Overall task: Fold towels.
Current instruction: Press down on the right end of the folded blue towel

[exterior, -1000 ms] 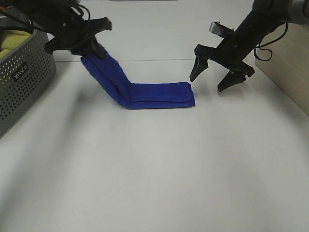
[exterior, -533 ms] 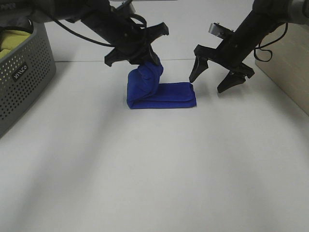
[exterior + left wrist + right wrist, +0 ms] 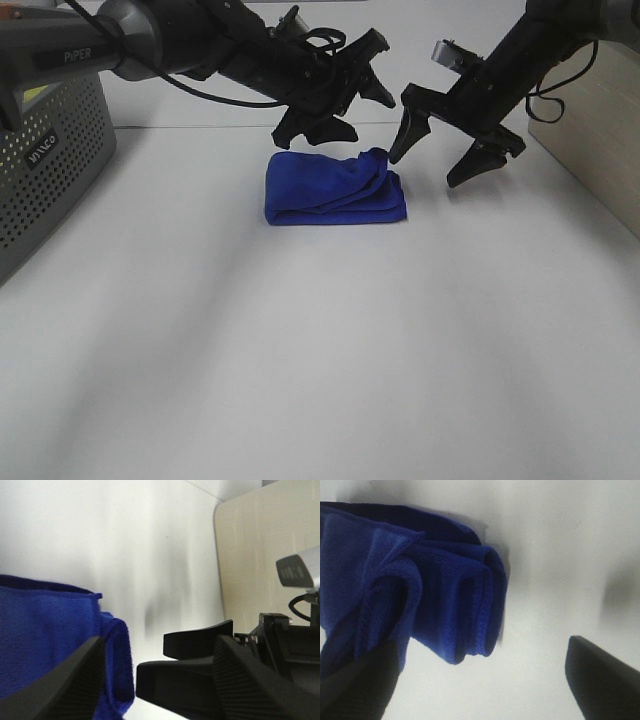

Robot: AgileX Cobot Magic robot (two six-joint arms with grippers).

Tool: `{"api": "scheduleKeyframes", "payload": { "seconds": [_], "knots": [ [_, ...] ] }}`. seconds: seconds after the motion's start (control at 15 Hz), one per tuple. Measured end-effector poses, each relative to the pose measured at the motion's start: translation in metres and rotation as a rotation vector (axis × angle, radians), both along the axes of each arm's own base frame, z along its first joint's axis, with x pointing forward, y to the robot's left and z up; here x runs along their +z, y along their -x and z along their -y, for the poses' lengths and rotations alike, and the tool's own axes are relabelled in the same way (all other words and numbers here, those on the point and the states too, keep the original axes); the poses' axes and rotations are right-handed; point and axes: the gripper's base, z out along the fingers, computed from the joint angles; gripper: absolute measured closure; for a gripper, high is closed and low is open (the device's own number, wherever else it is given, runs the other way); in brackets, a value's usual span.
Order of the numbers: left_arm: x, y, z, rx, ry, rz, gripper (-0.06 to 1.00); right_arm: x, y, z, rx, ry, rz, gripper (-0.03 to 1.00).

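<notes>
The royal-blue towel (image 3: 335, 188) lies folded into a short thick rectangle on the white table (image 3: 320, 350). Its top layer is rumpled and bunched toward the end nearest the right gripper (image 3: 425, 170). The left gripper (image 3: 345, 115) hovers well above the towel's far edge with its jaws spread and nothing between them. The right gripper hangs just beside the towel's bunched end, its jaws wide and empty. In the right wrist view the layered end of the towel sits between the two fingers (image 3: 600, 675), close to one of them; whether it touches cannot be told. White letters on the left arm (image 3: 85, 55) read "PIPER". Well away from both jaws, on the left arm's side, stands a grey perforated basket (image 3: 50, 170) with a small dark label whose lettering is too blurred to read. A beige box (image 3: 600, 130) stands behind the right arm.
</notes>
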Motion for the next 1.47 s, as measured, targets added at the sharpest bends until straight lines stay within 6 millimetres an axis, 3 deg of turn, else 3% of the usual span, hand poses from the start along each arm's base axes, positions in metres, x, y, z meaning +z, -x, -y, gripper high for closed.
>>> {"api": "scheduleKeyframes", "payload": {
  "seconds": [0.13,0.33,0.4,0.47,0.67,0.87,1.07,1.47],
  "knots": [
    [0.007,-0.001,-0.001,-0.022,0.012,0.045,0.33,0.024,0.002,0.000,-0.001,-0.004,0.047,0.12],
    [0.036,-0.006,-0.017,-0.064,-0.014,0.163,0.33,0.067,0.008,-0.001,-0.005,-0.034,0.129,0.12],
    [0.061,-0.015,-0.045,-0.042,-0.028,0.224,0.33,0.080,0.010,-0.011,-0.014,-0.175,0.136,0.12],
    [0.072,-0.019,-0.061,-0.015,-0.030,0.248,0.33,0.078,0.010,-0.018,0.002,-0.281,0.126,0.12],
    [0.102,-0.029,-0.106,0.066,-0.040,0.306,0.33,0.044,0.009,-0.037,0.054,-0.567,0.064,0.12],
    [0.111,-0.031,-0.122,0.083,-0.052,0.317,0.33,0.004,0.004,-0.043,0.046,-0.711,0.014,0.12],
    [0.109,-0.031,-0.122,0.070,-0.076,0.319,0.33,-0.033,0.004,-0.041,0.044,-0.668,-0.048,0.12],
    [0.107,-0.029,-0.122,0.048,-0.091,0.308,0.33,-0.051,0.007,-0.016,0.095,-0.477,-0.067,0.12]
  ]
}}
